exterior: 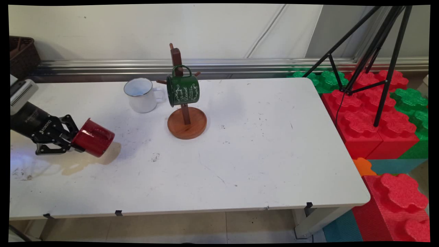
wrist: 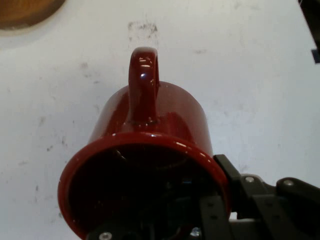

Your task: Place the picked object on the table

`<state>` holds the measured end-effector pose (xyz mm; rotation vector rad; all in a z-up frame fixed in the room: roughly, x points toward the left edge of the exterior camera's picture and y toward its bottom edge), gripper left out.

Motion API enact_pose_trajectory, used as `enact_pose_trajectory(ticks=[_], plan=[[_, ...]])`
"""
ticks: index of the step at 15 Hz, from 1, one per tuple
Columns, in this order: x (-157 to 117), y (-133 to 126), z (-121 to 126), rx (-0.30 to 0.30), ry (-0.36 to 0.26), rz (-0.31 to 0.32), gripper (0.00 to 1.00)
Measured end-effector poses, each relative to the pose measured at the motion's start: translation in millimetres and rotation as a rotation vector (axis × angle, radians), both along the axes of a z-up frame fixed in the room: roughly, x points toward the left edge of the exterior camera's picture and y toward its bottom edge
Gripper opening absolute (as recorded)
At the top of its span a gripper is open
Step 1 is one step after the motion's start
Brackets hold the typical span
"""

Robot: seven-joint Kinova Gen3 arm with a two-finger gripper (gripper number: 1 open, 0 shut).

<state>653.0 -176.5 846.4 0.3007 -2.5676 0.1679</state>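
A red mug (exterior: 93, 137) is gripped by its rim in the hand (exterior: 72, 140), held sideways above the table (exterior: 240, 164); a mug stand (exterior: 186, 118) is seen at two o'clock.

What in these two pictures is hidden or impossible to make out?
- Gripper fingertips: both views, hidden by the red mug.
- Green mug lettering: main view, too small to read.
- Brown basket: main view, cut by the left edge.
- Tripod top: main view, cut off above.

Red mug (exterior: 92, 137), green lettered mug (exterior: 182, 90), white mug (exterior: 140, 95).
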Motion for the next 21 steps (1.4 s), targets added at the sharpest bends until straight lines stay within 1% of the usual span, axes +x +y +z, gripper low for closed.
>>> enact_pose_trajectory(ticks=[5, 15, 16, 21], plan=[[-2.9, -3.9, -5.3, 0.01, -0.053, -0.008, 0.0], [-5.0, -9.0, -9.1, 0.007, -0.112, -0.022, 0.0], [-5.3, -9.3, -9.3, 0.006, -0.116, -0.023, 1.0], [-8.0, -14.6, -7.3, -0.012, -0.121, -0.02, 1.0]])
